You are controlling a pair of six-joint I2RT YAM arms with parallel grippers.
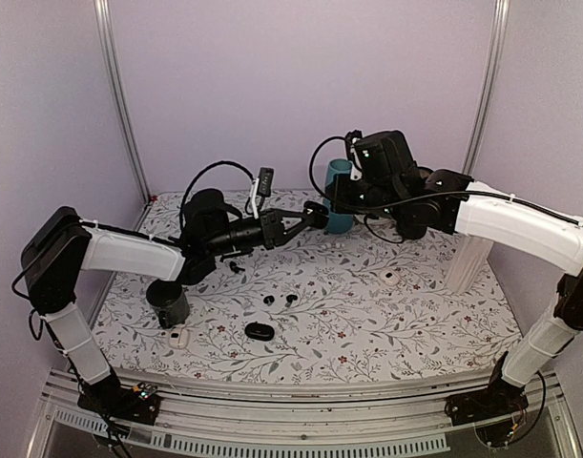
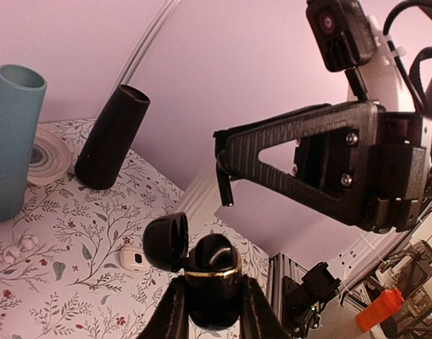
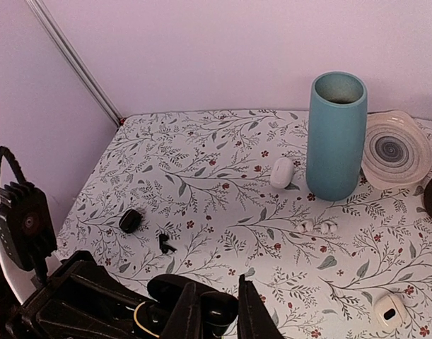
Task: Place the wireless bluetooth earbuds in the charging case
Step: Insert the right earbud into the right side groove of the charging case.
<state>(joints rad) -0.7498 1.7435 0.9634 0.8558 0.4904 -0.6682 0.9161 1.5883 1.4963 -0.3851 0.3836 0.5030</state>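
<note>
My left gripper (image 2: 212, 314) is shut on the black charging case (image 2: 214, 282), which has a gold rim and an open lid (image 2: 165, 241), held above the table. My right gripper (image 3: 216, 314) is shut on one black earbud (image 3: 219, 307) directly over the case's open mouth (image 3: 146, 319). From the left wrist, the earbud's stem (image 2: 226, 189) hangs from the right gripper a little above the case. From the top view both grippers meet mid-table, left (image 1: 313, 216) and right (image 1: 332, 198). Another black earbud (image 3: 163, 244) lies on the table.
A teal vase (image 3: 336, 134), a white dish (image 3: 394, 150), white cases (image 3: 281, 171) (image 3: 389, 308) and white earbuds (image 3: 318, 227) stand nearby. A second black case (image 1: 258, 330), loose black earbuds (image 1: 280, 300), a black cup (image 1: 167, 303) and a white ribbed block (image 1: 468, 260) are also on the table.
</note>
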